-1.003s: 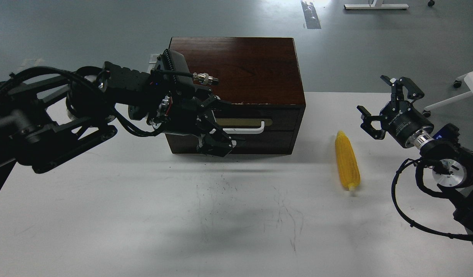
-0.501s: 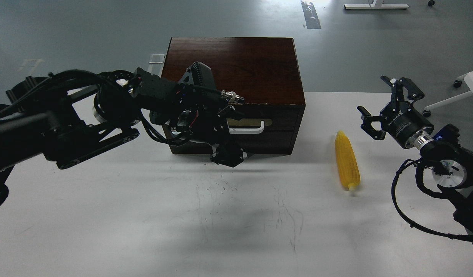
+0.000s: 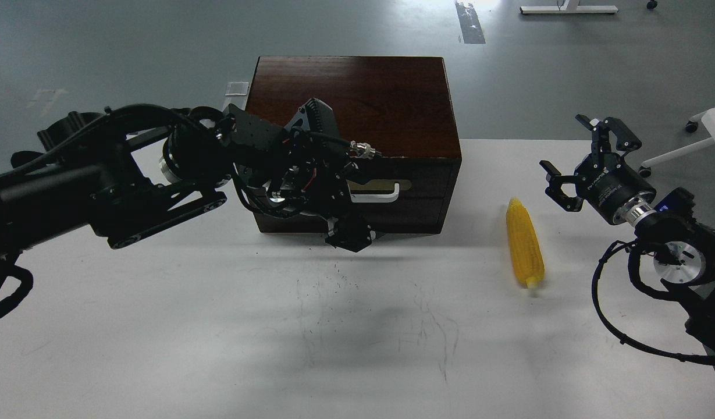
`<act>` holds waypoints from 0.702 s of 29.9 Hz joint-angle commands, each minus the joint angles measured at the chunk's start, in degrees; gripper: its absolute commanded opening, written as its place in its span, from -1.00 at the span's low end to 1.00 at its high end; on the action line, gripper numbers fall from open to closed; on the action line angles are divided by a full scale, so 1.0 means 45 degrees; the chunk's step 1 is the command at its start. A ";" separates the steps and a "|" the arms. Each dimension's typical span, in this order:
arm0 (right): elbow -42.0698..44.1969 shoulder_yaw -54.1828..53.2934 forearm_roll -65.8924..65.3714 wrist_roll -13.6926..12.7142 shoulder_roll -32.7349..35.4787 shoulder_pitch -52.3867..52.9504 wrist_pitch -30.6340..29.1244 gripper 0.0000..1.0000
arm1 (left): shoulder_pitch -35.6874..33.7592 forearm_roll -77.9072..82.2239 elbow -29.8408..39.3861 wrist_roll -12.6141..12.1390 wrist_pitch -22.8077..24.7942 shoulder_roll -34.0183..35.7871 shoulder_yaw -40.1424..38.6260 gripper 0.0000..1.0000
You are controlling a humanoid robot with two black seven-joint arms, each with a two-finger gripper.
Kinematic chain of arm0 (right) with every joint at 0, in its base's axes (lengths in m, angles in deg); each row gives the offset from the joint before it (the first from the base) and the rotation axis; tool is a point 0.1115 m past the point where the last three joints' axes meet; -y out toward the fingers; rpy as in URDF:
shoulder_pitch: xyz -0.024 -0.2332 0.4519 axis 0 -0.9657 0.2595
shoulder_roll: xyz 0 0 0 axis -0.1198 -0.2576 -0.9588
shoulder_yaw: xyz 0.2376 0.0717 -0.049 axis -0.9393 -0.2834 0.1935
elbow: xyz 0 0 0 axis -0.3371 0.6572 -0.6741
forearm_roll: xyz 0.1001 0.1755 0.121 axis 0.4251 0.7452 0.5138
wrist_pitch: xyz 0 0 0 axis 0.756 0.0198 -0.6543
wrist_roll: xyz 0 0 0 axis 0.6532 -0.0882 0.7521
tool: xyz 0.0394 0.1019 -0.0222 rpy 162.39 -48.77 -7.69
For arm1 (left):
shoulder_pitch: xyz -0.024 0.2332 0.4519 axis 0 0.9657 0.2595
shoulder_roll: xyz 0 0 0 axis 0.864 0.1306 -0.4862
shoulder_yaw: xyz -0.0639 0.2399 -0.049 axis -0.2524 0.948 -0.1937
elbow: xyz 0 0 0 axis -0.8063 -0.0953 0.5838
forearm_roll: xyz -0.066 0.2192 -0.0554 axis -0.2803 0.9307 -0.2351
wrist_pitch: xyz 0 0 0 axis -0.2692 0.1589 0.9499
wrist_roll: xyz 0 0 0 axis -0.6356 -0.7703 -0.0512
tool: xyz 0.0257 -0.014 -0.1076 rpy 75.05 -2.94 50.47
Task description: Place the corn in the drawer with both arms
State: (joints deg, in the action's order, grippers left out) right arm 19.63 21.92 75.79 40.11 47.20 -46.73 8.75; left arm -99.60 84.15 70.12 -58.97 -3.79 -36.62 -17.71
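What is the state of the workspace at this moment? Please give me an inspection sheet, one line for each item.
Surface: white table, scuffed with dark marks near the middle.
Job's things: corn lies on the table, right of the box; drawer looks shut.
Clutter: nothing seen.
Grippers: left gripper at the left end of the white handle, grip unclear; right gripper open, apart from the corn.
Cables: black cable loops below the right wrist.
Surroundings: grey floor; chair base at the right edge.
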 commanded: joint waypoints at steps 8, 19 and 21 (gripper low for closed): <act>0.0000 0.0000 0.0000 0.0019 0.0018 -0.0001 0.0000 1.00 | 0.0024 -0.0001 -0.0103 0.0001 0.0000 0.0038 0.0274 0.98; 0.0000 -0.0136 0.0000 0.0077 0.0097 -0.0040 0.0000 1.00 | 0.0044 -0.0001 -0.0259 0.0001 0.0000 0.0077 0.0372 0.98; 0.0000 -0.0136 0.0000 0.0077 0.0097 -0.0040 0.0000 1.00 | 0.0063 -0.0001 -0.0278 0.0001 0.0000 0.0077 0.0372 0.98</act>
State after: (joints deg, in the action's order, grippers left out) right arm 19.63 21.36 75.79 40.45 47.61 -46.90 8.75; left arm -99.39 84.15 69.02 -58.97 -3.79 -36.28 -16.04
